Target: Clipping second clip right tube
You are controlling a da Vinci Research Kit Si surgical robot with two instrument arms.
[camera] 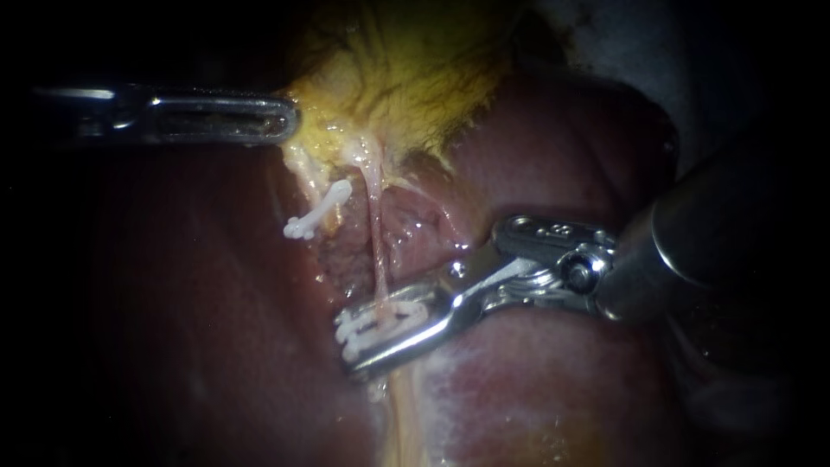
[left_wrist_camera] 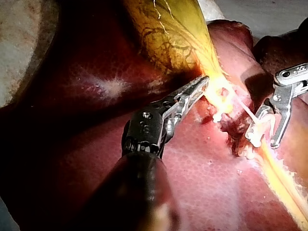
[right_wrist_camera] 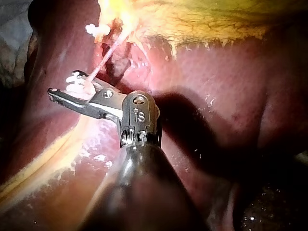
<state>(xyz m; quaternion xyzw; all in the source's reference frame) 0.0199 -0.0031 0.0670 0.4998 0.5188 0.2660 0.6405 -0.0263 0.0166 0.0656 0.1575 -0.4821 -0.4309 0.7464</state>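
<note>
**Seat the clip square, then close**

Nearest, my right instrument [camera: 354,342] has its jaws apart, holding an open white plastic clip [camera: 372,327] that straddles the thin pink right tube [camera: 377,242] over the dark red liver [camera: 536,389]. It should cross the whole tube squarely. Beyond lies a separate white clip [camera: 318,212]. Farthest, my left instrument [camera: 290,119], jaws together on the yellow veined gallbladder [camera: 415,78], should supply steady tension.

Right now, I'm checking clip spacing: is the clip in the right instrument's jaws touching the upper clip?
Apart. Endoscope view: bare tissue separates the upper clip from the lower clip held by the right instrument.
</note>
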